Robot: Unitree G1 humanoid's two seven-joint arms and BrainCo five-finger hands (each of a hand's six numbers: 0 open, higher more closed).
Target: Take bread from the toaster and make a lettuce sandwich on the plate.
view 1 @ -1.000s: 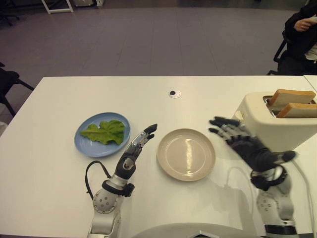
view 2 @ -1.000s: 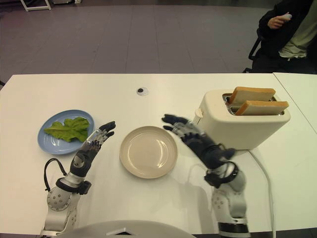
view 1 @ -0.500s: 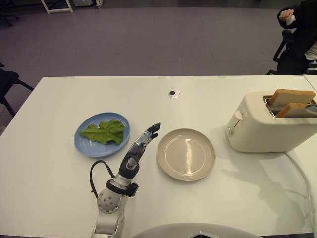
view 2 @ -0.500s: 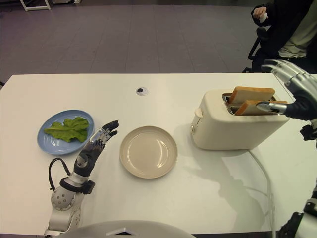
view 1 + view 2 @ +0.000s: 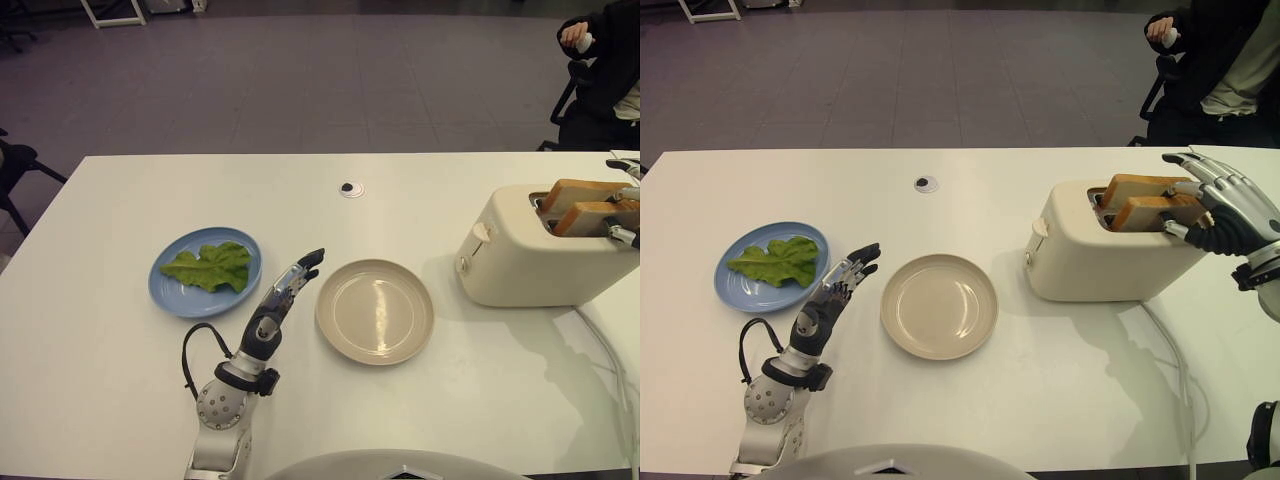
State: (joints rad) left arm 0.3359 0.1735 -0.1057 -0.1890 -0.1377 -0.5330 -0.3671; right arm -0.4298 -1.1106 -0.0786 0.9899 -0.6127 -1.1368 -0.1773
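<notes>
White table point(image 5: 700, 400), round glossy plate point(image 5: 939, 306), boxy toaster point(image 5: 1090, 265), crinkled lettuce point(image 5: 775, 260)

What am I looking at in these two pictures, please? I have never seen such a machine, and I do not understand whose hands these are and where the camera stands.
This is a humanoid robot with two mechanical hands. Both pictures come from a stereo camera on its head, looking down at a white table; they show the same scene from slightly different spots. On the table stand a toaster with two bread slices, an empty beige plate, and a blue plate with a lettuce leaf. The left hand is between the two plates, fingers straight, holding nothing. The right hand is at the bread slices in the toaster; whether it already grips one I cannot tell.
</notes>
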